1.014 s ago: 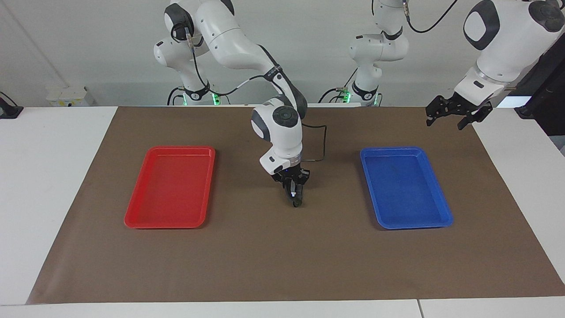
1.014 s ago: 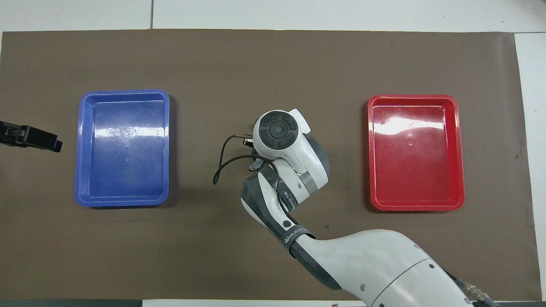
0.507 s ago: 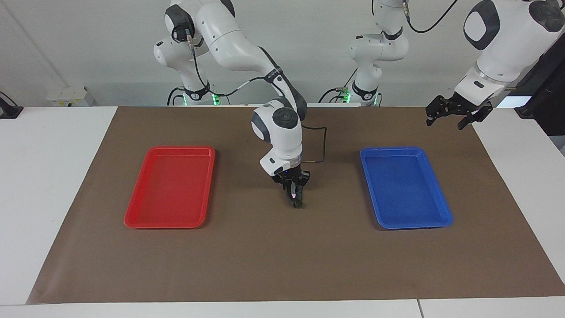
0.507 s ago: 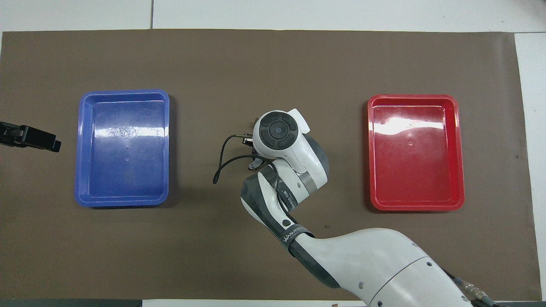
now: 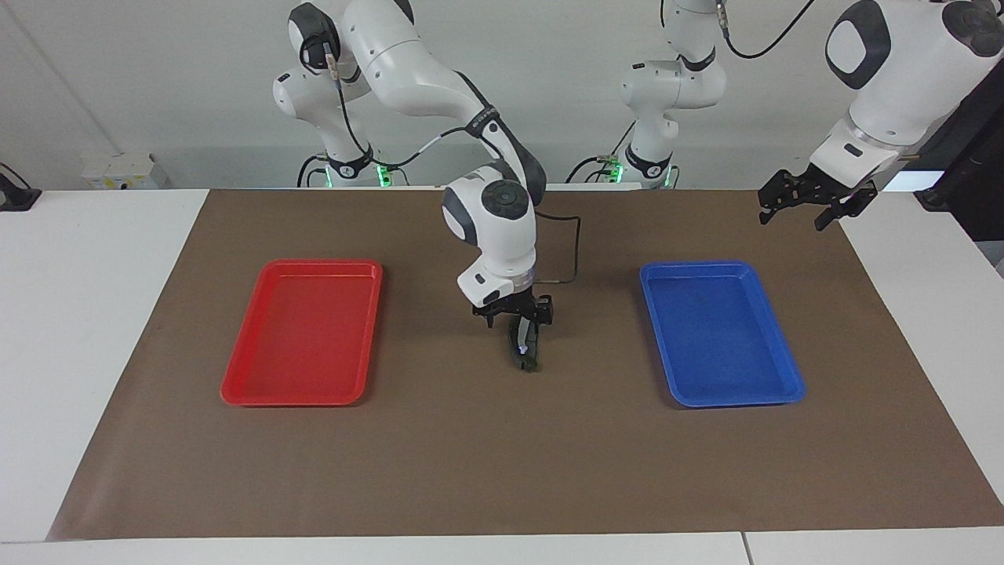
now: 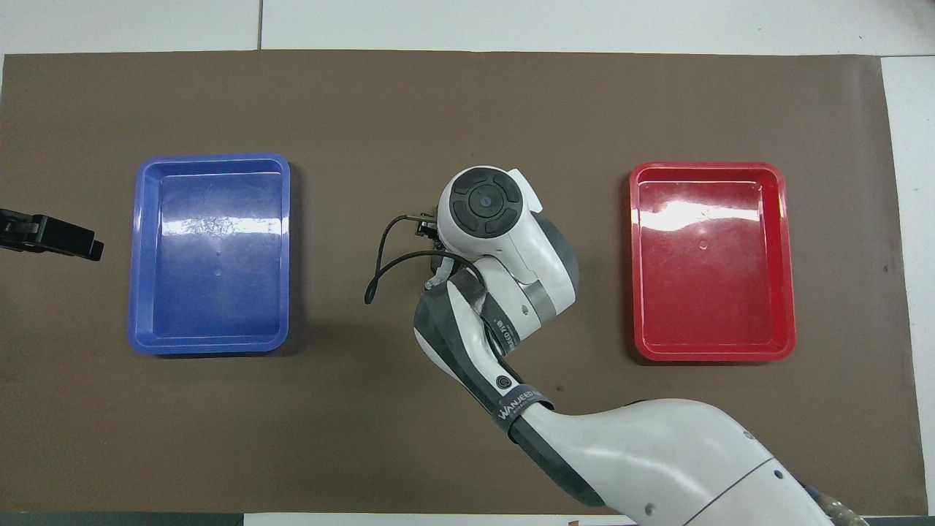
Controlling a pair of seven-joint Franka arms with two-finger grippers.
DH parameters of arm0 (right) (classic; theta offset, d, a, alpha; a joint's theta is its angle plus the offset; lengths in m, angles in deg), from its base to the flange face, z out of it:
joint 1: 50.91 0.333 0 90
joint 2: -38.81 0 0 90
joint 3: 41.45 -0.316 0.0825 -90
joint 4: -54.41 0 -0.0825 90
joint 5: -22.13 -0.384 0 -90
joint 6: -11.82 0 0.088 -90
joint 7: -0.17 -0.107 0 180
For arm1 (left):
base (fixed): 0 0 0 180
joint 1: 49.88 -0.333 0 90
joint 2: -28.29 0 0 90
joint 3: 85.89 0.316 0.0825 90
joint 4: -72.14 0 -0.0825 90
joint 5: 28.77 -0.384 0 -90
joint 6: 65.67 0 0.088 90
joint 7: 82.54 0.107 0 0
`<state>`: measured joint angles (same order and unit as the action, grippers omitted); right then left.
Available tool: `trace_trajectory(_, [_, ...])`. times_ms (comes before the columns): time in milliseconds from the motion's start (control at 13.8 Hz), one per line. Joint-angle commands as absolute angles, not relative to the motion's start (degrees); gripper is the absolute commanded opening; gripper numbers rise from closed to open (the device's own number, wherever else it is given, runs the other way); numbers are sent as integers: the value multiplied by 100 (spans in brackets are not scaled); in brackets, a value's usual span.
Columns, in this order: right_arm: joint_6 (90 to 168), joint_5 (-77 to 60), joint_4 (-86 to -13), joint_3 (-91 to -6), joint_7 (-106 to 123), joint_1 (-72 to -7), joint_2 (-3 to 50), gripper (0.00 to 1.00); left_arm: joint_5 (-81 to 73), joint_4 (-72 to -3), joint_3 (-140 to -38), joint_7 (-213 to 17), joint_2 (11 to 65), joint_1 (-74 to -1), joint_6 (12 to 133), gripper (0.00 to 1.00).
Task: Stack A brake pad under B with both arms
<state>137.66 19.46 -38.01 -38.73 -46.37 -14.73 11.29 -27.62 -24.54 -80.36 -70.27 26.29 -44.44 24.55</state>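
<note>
A dark stack lies on the brown mat between the two trays. Its top is B (image 5: pixel 525 355), the long dark brake piece with a small bright spot. I cannot tell the short A brake pad apart beneath it. My right gripper (image 5: pixel 515 316) hangs just above the stack, fingers spread and off it. In the overhead view the right arm's wrist (image 6: pixel 483 208) hides the stack. My left gripper (image 5: pixel 808 205) is open and empty, waiting in the air over the mat's edge at the left arm's end; it also shows in the overhead view (image 6: pixel 55 235).
A red tray (image 5: pixel 235 384) lies toward the right arm's end and a blue tray (image 5: pixel 784 377) toward the left arm's end, both empty. A black cable (image 5: pixel 576 251) loops from the right wrist over the mat.
My right gripper has opened its fingers and risen a little off the dark piece, which stays on the mat. The left arm has not moved.
</note>
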Motion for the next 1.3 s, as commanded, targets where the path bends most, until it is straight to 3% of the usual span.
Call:
trace_trajectory(0, [13331,2063,-4016,-3838,-4475,-1889,1839,99,-2798,-2515,-8071,-7023,2548,-4496,2450,100])
trace_trajectory(580, [11556,2512,-4060,-3847,-2086,-3700,3615,99,-2798,-2524,-8071,-7023,2548,-4496,2450,100])
trace_trajectory(1014, [10097,2363,-3815,-3812,-883,-4536,4056,99,-2798,-2524,-8071,-7023,2557,-4496,2450,100])
trace_trajectory(1232, [9901,2266,-3901,-3803,-669,-4809,4188,99,-2798,-2524,-8071,-7023,2557,-4496,2450,100])
